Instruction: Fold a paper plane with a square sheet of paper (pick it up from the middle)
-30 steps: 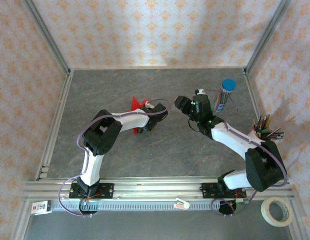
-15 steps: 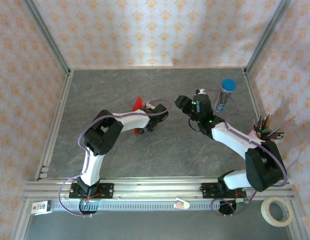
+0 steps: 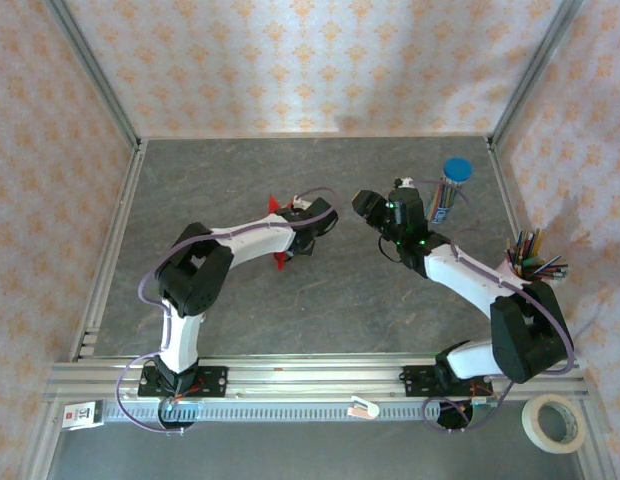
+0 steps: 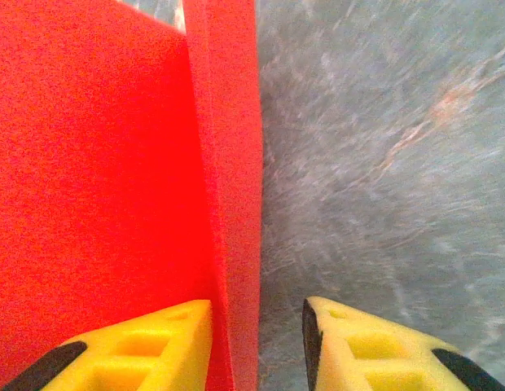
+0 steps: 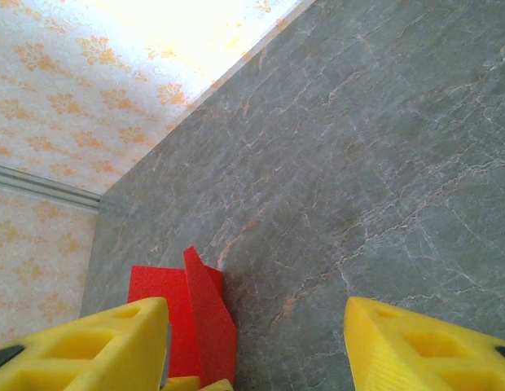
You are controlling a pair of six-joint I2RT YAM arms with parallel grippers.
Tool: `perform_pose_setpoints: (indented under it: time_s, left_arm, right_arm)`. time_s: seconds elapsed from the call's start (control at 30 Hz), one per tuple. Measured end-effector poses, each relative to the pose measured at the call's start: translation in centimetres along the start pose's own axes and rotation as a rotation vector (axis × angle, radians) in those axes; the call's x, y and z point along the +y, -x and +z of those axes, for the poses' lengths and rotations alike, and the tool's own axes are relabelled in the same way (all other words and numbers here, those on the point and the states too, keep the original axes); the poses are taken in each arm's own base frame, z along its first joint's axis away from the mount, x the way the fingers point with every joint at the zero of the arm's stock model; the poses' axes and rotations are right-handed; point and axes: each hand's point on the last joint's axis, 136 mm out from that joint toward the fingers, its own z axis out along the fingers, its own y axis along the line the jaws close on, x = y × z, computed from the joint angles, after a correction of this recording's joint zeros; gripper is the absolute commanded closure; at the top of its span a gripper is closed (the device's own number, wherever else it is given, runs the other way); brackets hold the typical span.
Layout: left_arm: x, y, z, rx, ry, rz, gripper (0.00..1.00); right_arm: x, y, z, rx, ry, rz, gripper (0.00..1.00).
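The red sheet of paper (image 4: 98, 179) is folded and lies on the grey table, with one creased flap (image 4: 232, 163) standing upright. My left gripper (image 4: 257, 342) is open around that flap: the flap rests against the left finger and a clear gap separates it from the right finger (image 4: 350, 350). From above, red corners (image 3: 273, 203) stick out on both sides of the left gripper (image 3: 295, 238). My right gripper (image 5: 256, 342) is open and empty, hovering to the right of the folded paper (image 5: 208, 318) at mid-table (image 3: 362, 205).
A blue-capped tube of coloured pencils (image 3: 450, 185) stands behind the right arm. A cup of pencils (image 3: 535, 258) sits at the right edge. A tape roll (image 3: 553, 422) lies at the front right. Aluminium rails and patterned walls enclose the table (image 3: 320, 300).
My left gripper's jaws have parted around the red paper. The left arm stretched further over the paper, which now shows less from above. The right arm stayed still.
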Motion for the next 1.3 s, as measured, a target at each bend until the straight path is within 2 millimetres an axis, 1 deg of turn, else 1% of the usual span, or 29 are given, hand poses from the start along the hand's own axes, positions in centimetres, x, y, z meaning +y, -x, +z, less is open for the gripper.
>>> perform_pose_setpoints:
  time_s: [0.07, 0.17, 0.33, 0.4, 0.47, 0.5, 0.57, 0.63, 0.67, 0.7, 0.77, 0.87, 0.93, 1.0, 1.13, 1.3]
  left_arm:
    - [0.0, 0.9, -1.1, -0.023, -0.025, -0.026, 0.59]
    - [0.2, 2.0, -3.1, -0.058, -0.068, -0.066, 0.57]
    - [1.1, 4.0, -6.6, -0.120, -0.140, -0.142, 0.50]
    - [2.1, 4.6, -7.7, -0.143, -0.174, -0.184, 0.45]
    - [3.8, 4.9, -8.5, -0.162, -0.208, -0.252, 0.42]
    - [5.2, 5.1, -8.8, -0.173, -0.223, -0.297, 0.40]
    - [7.8, 5.0, -8.8, -0.189, -0.241, -0.385, 0.38]
    - [10.6, 4.4, -8.2, -0.191, -0.248, -0.485, 0.34]
    - [11.7, 4.0, -7.8, -0.189, -0.249, -0.527, 0.33]
    - [12.8, 3.4, -7.3, -0.186, -0.245, -0.565, 0.32]
    - [14.0, 2.3, -6.5, -0.174, -0.250, -0.620, 0.29]
    - [14.3, 0.8, -5.8, -0.154, -0.272, -0.655, 0.27]
    - [13.9, 0.4, -5.6, -0.148, -0.294, -0.658, 0.26]
    - [13.6, 0.3, -5.5, -0.148, -0.310, -0.656, 0.26]
    - [13.1, 0.5, -5.4, -0.157, -0.337, -0.655, 0.25]
    - [12.8, 0.6, -5.5, -0.161, -0.359, -0.647, 0.25]
  right_arm:
    - [0.0, 0.0, 0.0, 0.001, -0.001, 0.001, 0.43]
    - [-0.7, -0.5, 0.5, 0.024, -0.032, -0.002, 0.43]
    - [-1.9, -1.8, 2.6, 0.096, -0.111, -0.030, 0.43]
    - [-1.6, -2.7, 3.4, 0.125, -0.135, -0.052, 0.43]
    - [-0.7, -4.0, 4.4, 0.159, -0.144, -0.085, 0.44]
    - [0.1, -4.8, 5.0, 0.180, -0.141, -0.104, 0.44]
    - [1.7, -6.7, 6.3, 0.219, -0.135, -0.136, 0.46]
    - [3.1, -9.0, 7.7, 0.262, -0.129, -0.167, 0.49]
    - [3.5, -10.0, 8.2, 0.280, -0.129, -0.178, 0.50]
    - [3.9, -11.1, 8.8, 0.302, -0.129, -0.189, 0.51]
    - [4.3, -12.9, 9.8, 0.337, -0.137, -0.204, 0.52]
    - [4.4, -14.9, 11.2, 0.378, -0.154, -0.223, 0.53]
    - [4.4, -15.8, 12.1, 0.402, -0.164, -0.228, 0.55]
    - [4.4, -16.4, 12.8, 0.420, -0.170, -0.228, 0.56]
    - [4.3, -17.0, 13.6, 0.439, -0.182, -0.226, 0.58]
    - [4.4, -17.0, 13.8, 0.445, -0.194, -0.220, 0.68]
